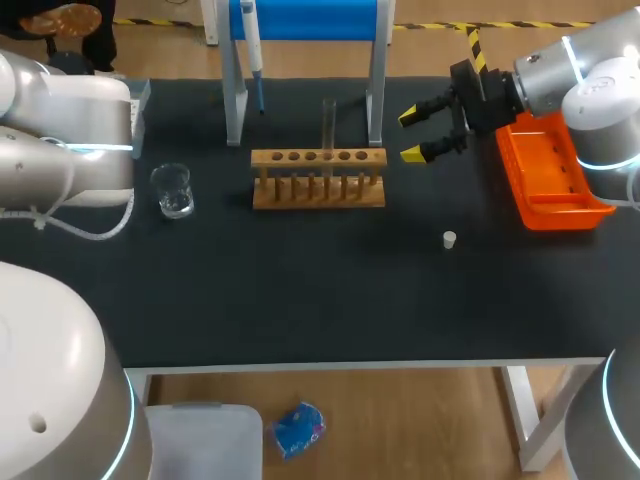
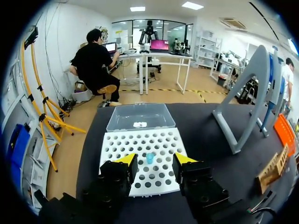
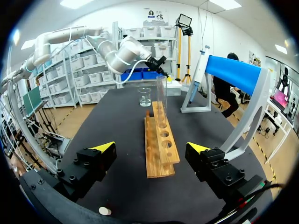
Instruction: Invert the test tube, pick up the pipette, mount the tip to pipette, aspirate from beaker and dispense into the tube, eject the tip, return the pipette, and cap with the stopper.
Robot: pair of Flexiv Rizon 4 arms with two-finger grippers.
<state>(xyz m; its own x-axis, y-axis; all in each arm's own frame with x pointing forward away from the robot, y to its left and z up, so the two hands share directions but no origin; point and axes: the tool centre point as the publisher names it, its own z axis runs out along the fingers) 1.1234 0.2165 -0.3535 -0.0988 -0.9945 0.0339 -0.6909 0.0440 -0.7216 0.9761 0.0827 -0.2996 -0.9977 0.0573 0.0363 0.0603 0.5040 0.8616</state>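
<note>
Nearest the robot, a small white stopper [image 1: 449, 239] lies alone on the black table [image 1: 300, 300], well apart from the other items.

Behind it stands a wooden rack [image 1: 318, 178] with a single row of holes. The test tube [image 1: 328, 125], of clear glass and long and narrow, stands upright in a hole right of the rack's middle. Which end is up cannot be determined.

To the rack's left, apart from it, sits a small clear glass beaker [image 1: 172, 190]. Its contents cannot be judged.

The right gripper [image 1: 410, 136] hangs above the table just right of the rack, pointing along it. Its fingers are spread wide and hold nothing. An orange tray [image 1: 550, 175] lies at the table's right edge, partly under the right arm.

The left gripper [image 2: 155, 159], fingers partly open and unladen, hangs over a white tip box [image 2: 117, 149] at the table's left end. The box has a grid of round holes. One blue tip [image 2: 149, 157] stands in a hole, level with the gap between the fingers and below them, touching neither. A clear lid [image 2: 140, 116] lies open beyond the grid.

Farthest back, a grey-legged stand with a blue top [image 1: 305, 20] straddles the area behind the rack. The pipette [image 1: 253, 50] hangs from its left side, nose down.
</note>
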